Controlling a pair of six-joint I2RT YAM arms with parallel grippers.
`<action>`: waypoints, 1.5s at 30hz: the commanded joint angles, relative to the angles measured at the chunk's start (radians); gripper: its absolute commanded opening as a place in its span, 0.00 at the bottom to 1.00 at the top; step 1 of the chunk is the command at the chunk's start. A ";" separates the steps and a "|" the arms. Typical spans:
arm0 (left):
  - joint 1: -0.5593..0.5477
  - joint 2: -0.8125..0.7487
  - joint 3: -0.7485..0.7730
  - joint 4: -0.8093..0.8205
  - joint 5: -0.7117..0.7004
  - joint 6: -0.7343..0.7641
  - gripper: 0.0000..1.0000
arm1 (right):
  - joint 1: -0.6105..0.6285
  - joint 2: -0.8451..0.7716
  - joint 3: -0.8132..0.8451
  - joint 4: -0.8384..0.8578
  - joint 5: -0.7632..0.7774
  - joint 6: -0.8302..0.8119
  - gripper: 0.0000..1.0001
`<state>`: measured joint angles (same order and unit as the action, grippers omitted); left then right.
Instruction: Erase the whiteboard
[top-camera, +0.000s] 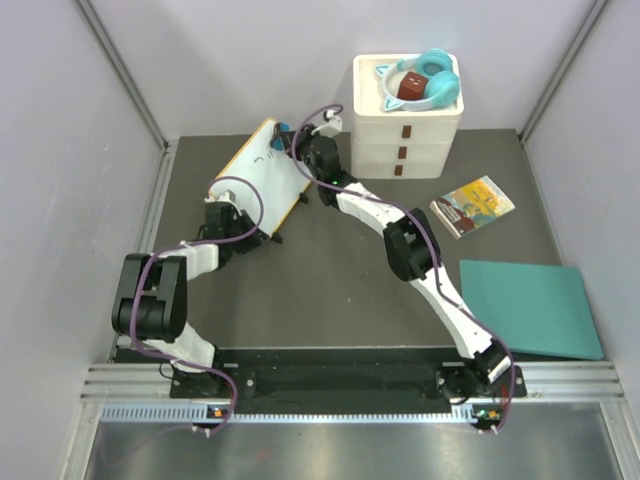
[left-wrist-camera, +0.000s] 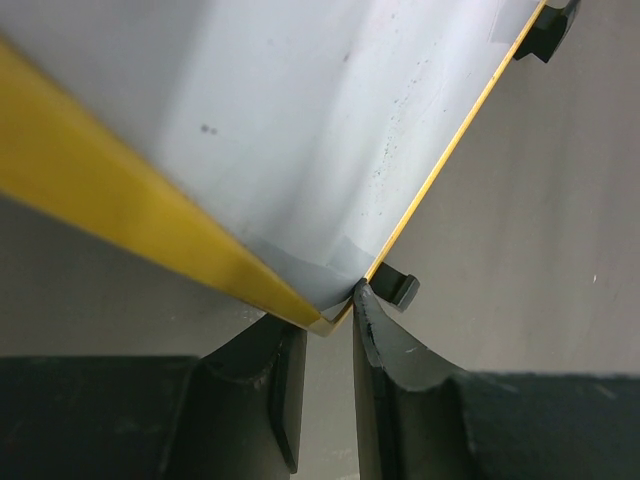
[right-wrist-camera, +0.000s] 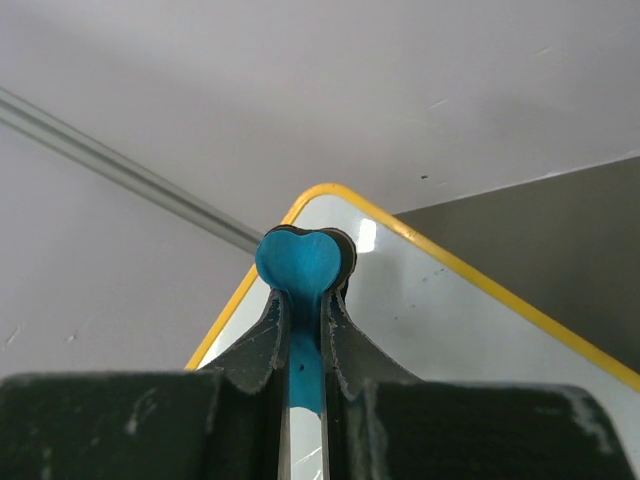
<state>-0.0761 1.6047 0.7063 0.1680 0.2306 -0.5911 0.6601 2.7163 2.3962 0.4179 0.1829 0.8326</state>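
The whiteboard (top-camera: 258, 172), white with a yellow rim, stands tilted at the back left of the dark mat; a few small black marks show on its face. My left gripper (top-camera: 222, 212) is shut on its lower left corner. In the left wrist view that corner sits between the fingertips of the left gripper (left-wrist-camera: 335, 315), with the whiteboard (left-wrist-camera: 330, 130) filling the frame above. My right gripper (top-camera: 293, 143) is shut on a blue heart-shaped eraser (right-wrist-camera: 300, 262), held at the whiteboard's (right-wrist-camera: 450, 330) far top corner. The right gripper (right-wrist-camera: 305, 298) pinches the eraser's stem.
A white drawer unit (top-camera: 405, 135) stands at the back with teal headphones (top-camera: 432, 85) on top. A colourful booklet (top-camera: 472, 206) lies to its right, and a flat teal sheet (top-camera: 530, 306) lies near the right front. A black stand foot (left-wrist-camera: 401, 290) shows beside the left fingertips.
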 joint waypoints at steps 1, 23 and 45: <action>0.015 0.026 -0.056 -0.275 -0.099 0.066 0.00 | 0.052 0.034 0.086 0.013 0.010 -0.038 0.00; -0.004 -0.003 -0.087 -0.246 -0.123 0.063 0.00 | 0.036 0.125 0.159 -0.105 0.144 0.186 0.00; -0.016 -0.006 -0.088 -0.243 -0.142 0.065 0.00 | 0.179 0.051 0.064 -0.028 0.006 0.105 0.00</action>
<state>-0.0868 1.5677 0.6739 0.1551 0.2031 -0.6121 0.7570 2.8075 2.4855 0.4026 0.2680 0.9646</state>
